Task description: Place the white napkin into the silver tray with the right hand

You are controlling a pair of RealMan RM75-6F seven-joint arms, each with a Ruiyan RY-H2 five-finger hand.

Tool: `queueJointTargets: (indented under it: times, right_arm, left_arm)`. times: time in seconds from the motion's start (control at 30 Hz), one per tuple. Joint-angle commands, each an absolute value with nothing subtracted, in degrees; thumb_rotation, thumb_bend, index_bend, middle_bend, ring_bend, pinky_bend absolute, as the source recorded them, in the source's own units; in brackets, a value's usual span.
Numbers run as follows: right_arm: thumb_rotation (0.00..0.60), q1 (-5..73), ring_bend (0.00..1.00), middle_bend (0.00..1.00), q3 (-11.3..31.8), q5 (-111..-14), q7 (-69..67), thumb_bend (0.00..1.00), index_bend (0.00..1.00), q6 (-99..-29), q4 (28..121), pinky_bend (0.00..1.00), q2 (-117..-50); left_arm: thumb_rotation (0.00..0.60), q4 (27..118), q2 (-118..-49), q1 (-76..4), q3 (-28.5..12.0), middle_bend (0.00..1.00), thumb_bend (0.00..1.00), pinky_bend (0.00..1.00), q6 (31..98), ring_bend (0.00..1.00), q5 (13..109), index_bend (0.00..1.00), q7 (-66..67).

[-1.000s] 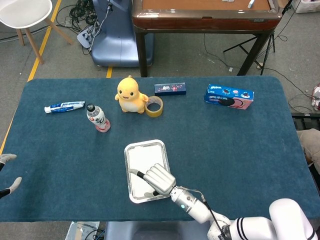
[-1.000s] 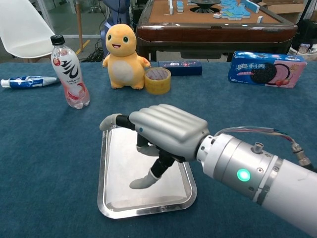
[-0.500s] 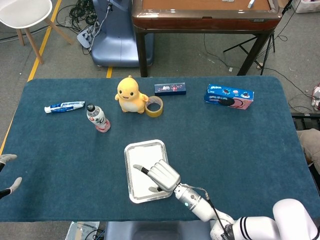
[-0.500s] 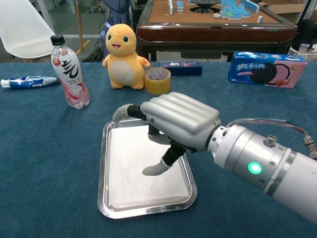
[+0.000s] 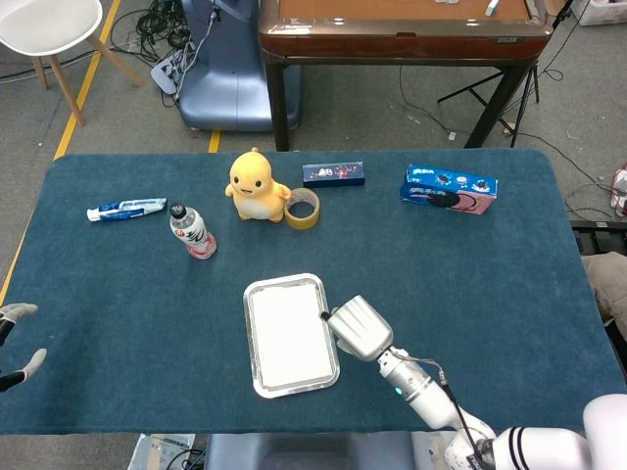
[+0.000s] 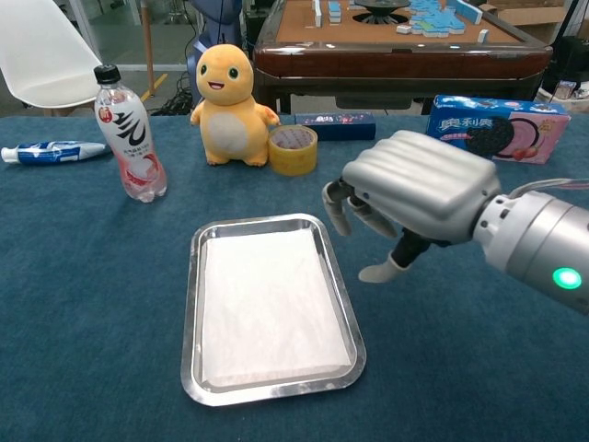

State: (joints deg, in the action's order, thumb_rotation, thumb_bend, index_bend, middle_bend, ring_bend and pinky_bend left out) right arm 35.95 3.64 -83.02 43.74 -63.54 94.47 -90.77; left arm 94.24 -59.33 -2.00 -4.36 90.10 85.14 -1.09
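The white napkin (image 6: pixel 269 303) lies flat inside the silver tray (image 6: pixel 196 368), filling most of its floor; from above the napkin (image 5: pixel 290 335) shows the same way in the tray (image 5: pixel 253 291). My right hand (image 6: pixel 416 198) hovers just right of the tray, above the cloth, fingers loosely curled downward and holding nothing. From the head view the right hand (image 5: pixel 358 328) sits beside the tray's right rim. Only the fingertips of my left hand (image 5: pixel 18 343) show at the left edge of the head view, spread and empty.
At the back stand a yellow plush toy (image 6: pixel 226 93), a tape roll (image 6: pixel 294 149), a dark blue box (image 6: pixel 334 125) and a cookie box (image 6: pixel 491 127). A drink bottle (image 6: pixel 128 133) stands and a toothpaste tube (image 6: pixel 51 152) lies at the left.
My right hand has lifted off the tray and swung to the right, past its right rim. The napkin stays lying flat in the tray.
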Motion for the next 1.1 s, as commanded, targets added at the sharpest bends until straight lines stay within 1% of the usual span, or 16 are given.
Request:
queueJointTargets:
  times: [0.03, 0.07, 0.13, 0.27, 0.4, 0.53, 0.77, 1.1]
  right_arm:
    - [0.600, 33.6, 0.54, 0.48, 2.3, -78.1, 51.0, 0.00, 0.40, -63.9, 100.3, 0.76, -84.2]
    - [0.600, 32.8, 0.49, 0.46, 2.0, -77.4, 51.9, 0.00, 0.40, -64.8, 101.6, 0.68, -82.7]
    - [0.600, 31.5, 0.45, 0.45, 1.5, -77.4, 52.3, 0.00, 0.40, -66.7, 103.0, 0.58, -80.9]
    - [0.600, 28.0, 0.41, 0.47, 0.0, -79.2, 52.2, 0.00, 0.41, -72.0, 104.3, 0.44, -77.1]
    - [0.600, 24.4, 0.41, 0.49, -1.1, -81.7, 52.8, 0.00, 0.42, -77.8, 103.0, 0.42, -75.1]
    - [0.600, 20.6, 0.41, 0.49, -2.2, -82.5, 49.7, 0.00, 0.42, -82.1, 102.7, 0.42, -73.0]
    - [0.600, 13.7, 0.41, 0.49, -2.7, -81.0, 47.4, 0.00, 0.42, -89.3, 102.5, 0.42, -70.5]
    - [0.600, 8.4, 0.41, 0.49, -2.4, -77.9, 40.3, 0.00, 0.42, -91.4, 100.9, 0.42, -67.8]
  left_arm:
    - [0.600, 94.4, -59.4, -1.9, -4.1, 0.29, 0.22, 0.42, 90.5, 0.22, 86.0, 0.28, -1.0]
    - [0.600, 94.5, -59.4, -1.9, -3.9, 0.29, 0.22, 0.42, 90.8, 0.22, 86.6, 0.28, -0.9]
    - [0.600, 94.8, -59.5, -1.8, -3.7, 0.29, 0.22, 0.42, 91.3, 0.22, 87.4, 0.28, -0.7]
    - [0.600, 95.2, -59.8, -1.6, -2.9, 0.29, 0.22, 0.42, 92.2, 0.22, 89.7, 0.28, 0.0]
    - [0.600, 95.1, -60.4, -1.7, -2.3, 0.29, 0.22, 0.42, 92.3, 0.22, 91.0, 0.29, 0.6]
    - [0.600, 94.8, -61.0, -1.9, -2.1, 0.29, 0.22, 0.42, 91.9, 0.22, 91.4, 0.29, 1.3]
    - [0.600, 92.0, -62.9, -2.6, -1.6, 0.31, 0.22, 0.42, 92.7, 0.23, 94.4, 0.32, -0.3]
    - [0.600, 91.1, -63.9, -3.1, -1.5, 0.32, 0.22, 0.43, 91.8, 0.23, 94.0, 0.33, 0.3]
